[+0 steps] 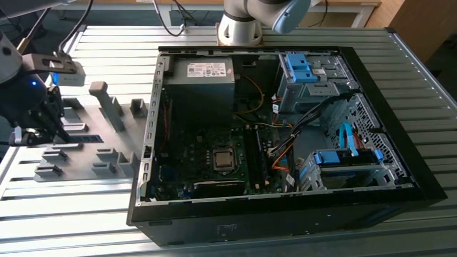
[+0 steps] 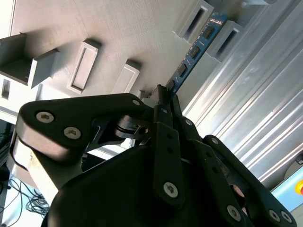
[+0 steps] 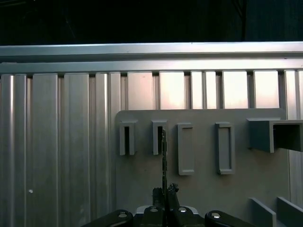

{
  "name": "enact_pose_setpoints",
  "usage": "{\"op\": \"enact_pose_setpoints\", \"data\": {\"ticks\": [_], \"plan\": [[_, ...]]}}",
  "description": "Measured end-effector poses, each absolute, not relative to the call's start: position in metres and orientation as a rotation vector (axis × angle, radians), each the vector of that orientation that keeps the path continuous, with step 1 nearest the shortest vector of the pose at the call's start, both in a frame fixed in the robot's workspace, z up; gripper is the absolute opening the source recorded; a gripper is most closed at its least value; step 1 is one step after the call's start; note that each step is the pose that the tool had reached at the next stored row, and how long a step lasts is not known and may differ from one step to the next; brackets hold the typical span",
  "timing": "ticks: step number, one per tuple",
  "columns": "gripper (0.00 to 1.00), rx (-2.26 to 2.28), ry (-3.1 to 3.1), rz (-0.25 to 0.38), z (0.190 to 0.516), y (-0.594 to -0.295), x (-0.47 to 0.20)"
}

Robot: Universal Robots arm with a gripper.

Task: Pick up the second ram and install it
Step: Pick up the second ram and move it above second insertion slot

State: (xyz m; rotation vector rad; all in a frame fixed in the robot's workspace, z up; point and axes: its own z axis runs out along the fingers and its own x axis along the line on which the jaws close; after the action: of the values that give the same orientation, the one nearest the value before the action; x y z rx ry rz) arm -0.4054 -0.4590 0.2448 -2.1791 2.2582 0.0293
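Observation:
The second ram (image 2: pixel 195 49) is a thin blue-green strip with dark chips. Its far end is held up above the grey holder plate (image 1: pixel 78 160). In the first wrist view I see the ram (image 3: pixel 164 156) edge-on, running down into my gripper (image 3: pixel 165 191). The gripper (image 2: pixel 165 97) is shut on the near end of the strip. In the exterior view the gripper (image 1: pixel 59 135) stands over the holder plate at that view's left, beside the open computer case (image 1: pixel 286 219).
The case lies open with its motherboard (image 1: pixel 214 160), power supply (image 1: pixel 203 72), drive cages (image 1: pixel 350 166) and loose cables exposed. Tall grey blocks (image 1: pixel 107 104) rise from the holder plate. Everything rests on a ribbed aluminium table (image 1: pixel 64 214).

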Motion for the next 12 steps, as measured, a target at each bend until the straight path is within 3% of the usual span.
{"op": "enact_pose_setpoints", "data": {"ticks": [12], "plan": [[0.14, -2.179, 2.258, 0.029, 0.2497, -0.459, -0.4054]]}}
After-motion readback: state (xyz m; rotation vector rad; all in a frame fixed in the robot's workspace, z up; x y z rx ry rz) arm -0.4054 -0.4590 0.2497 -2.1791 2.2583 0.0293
